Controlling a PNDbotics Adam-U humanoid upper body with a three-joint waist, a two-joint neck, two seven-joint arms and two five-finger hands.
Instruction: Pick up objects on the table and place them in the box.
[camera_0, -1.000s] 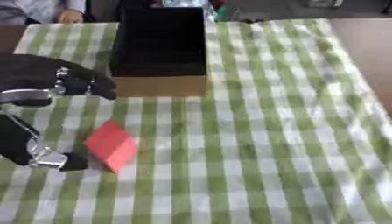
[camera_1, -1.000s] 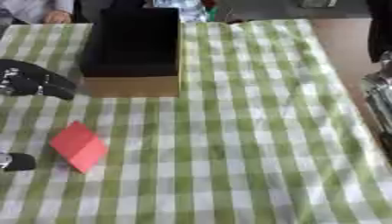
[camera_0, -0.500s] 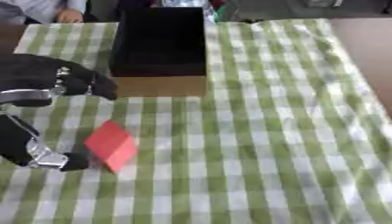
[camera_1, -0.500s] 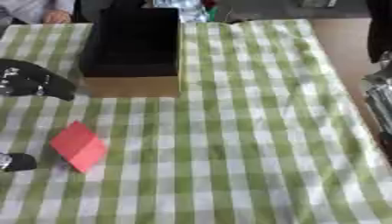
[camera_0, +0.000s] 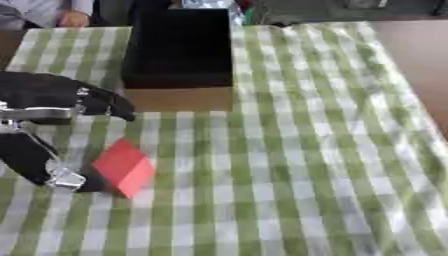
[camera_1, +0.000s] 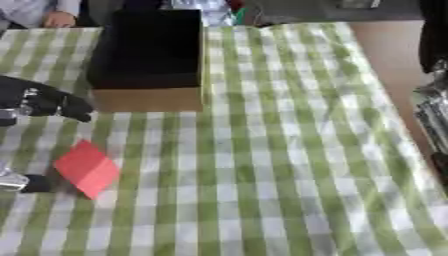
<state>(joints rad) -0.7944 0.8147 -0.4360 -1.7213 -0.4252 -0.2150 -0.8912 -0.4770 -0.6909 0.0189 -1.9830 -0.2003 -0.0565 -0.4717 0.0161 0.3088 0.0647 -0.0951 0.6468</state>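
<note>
Your work surface: a brown table (camera_0: 420, 65), bare wood showing along its right side and at the far left corner, the rest covered by a green-and-white checked cloth (camera_0: 306, 150).

On the cloth you have:
- an open cardboard box with a black interior (camera_0: 179, 50), standing at the far left-centre;
- a red block, lying at the near left, well apart from the box, one corner pointing toward it.

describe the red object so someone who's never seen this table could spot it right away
Start from the green-and-white checked tablecloth and find the open box, dark inside with tan walls, at the far middle. Come toward the near left: the red block lies flat on the cloth, right beside the left robot hand, whose fingers reach around it. It is the only red thing on the cloth.
</note>
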